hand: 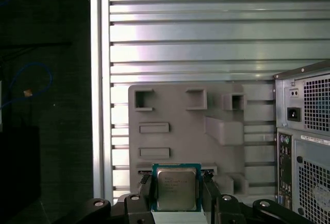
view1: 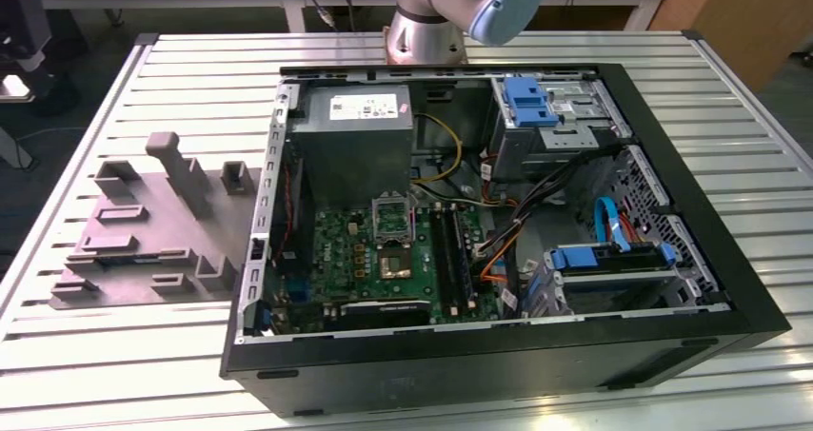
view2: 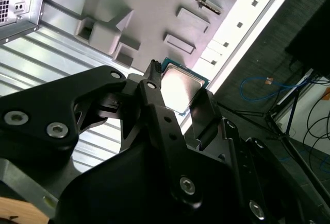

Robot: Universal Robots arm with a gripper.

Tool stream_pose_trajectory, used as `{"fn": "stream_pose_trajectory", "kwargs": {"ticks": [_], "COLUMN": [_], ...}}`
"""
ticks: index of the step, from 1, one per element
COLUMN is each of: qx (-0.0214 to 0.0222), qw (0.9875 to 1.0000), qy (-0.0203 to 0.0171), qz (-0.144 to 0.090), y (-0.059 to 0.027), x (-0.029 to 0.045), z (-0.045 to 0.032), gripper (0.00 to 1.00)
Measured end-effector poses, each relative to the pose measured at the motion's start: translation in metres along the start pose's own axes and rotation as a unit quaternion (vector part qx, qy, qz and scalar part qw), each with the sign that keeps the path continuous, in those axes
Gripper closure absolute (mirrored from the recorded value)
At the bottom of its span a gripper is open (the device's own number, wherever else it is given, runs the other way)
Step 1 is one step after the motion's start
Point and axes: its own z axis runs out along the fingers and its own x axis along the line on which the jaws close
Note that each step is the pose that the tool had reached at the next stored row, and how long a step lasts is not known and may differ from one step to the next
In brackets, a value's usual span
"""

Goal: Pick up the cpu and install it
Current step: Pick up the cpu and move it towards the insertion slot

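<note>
The cpu (hand: 176,182), a small square chip with a pale metal top and green edge, sits between the black fingers (hand: 146,189) of my gripper (hand: 176,195), which is shut on it. In the second wrist view the cpu (view2: 181,81) is also clamped on two opposite edges by the gripper (view2: 178,94). The chip hangs well above the grey-purple tray (hand: 180,126) on the slatted table. In the exterior view the metal-framed socket (view1: 391,217) lies on the green motherboard inside the opened computer case (view1: 508,345).
The tray (view1: 140,236) with raised blocks lies at the exterior view's left of the case. A grey power-supply box (view1: 362,136), cables and blue drive brackets (view1: 610,258) crowd the case interior. The arm's base (view1: 439,17) stands behind the case. The table edge (hand: 100,80) borders dark floor.
</note>
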Motion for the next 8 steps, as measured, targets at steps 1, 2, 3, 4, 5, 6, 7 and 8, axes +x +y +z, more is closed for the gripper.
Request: {"fn": "stream_pose_trajectory", "kwargs": {"ticks": [1, 2, 3, 4, 5, 6, 7, 8], "qx": [0.0000, 0.0000, 0.0000, 0.0000, 0.0000, 0.0000, 0.0000, 0.0000], "qw": [1.0000, 1.0000, 1.0000, 1.0000, 1.0000, 1.0000, 1.0000, 1.0000], "qy": [0.0000, 0.0000, 0.0000, 0.0000, 0.0000, 0.0000, 0.0000, 0.0000], "qz": [0.000, 0.000, 0.000, 0.000, 0.000, 0.000, 0.000, 0.000], "y": [0.0000, 0.0000, 0.0001, 0.0001, 0.0001, 0.0001, 0.0001, 0.0001], "x": [-0.0005, -0.0008, -0.0013, -0.0016, -0.0020, -0.0024, -0.0029, -0.0033], "z": [0.0000, 0.0000, 0.0000, 0.0000, 0.0000, 0.0000, 0.0000, 0.0000], "gripper": [0.53, 0.53, 0.53, 0.53, 0.53, 0.53, 0.53, 0.53]}}
